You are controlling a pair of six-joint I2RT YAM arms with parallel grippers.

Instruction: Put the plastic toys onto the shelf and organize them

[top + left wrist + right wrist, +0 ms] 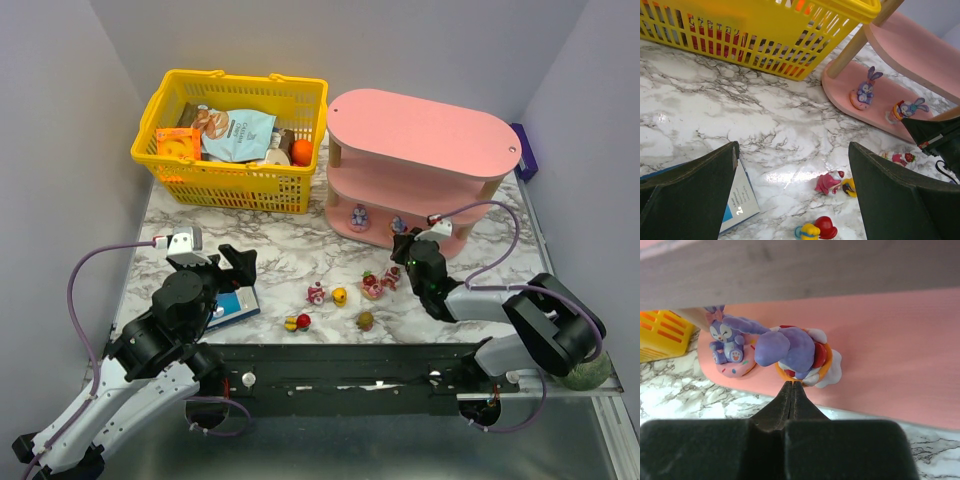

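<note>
On the shelf's (420, 150) lowest tier, we logged two bunny toys (790, 352). Right gripper (792, 385), at their 6 o'clock: closed, holding nothing. Left gripper (793, 146): wide open. Loose toys (340, 297): table (290, 255), 6 o'clock of shelf.

Right tool (405, 250) at the pink shelf (420, 165), toys still loose.
You have two purple figurines (359, 216) on the lowest tier, the right tool just beside one. Several small toys (340, 296) lie scattered on the marble tabletop (280, 250). Your left tool (235, 262) hangs near a blue box (236, 306).
</note>
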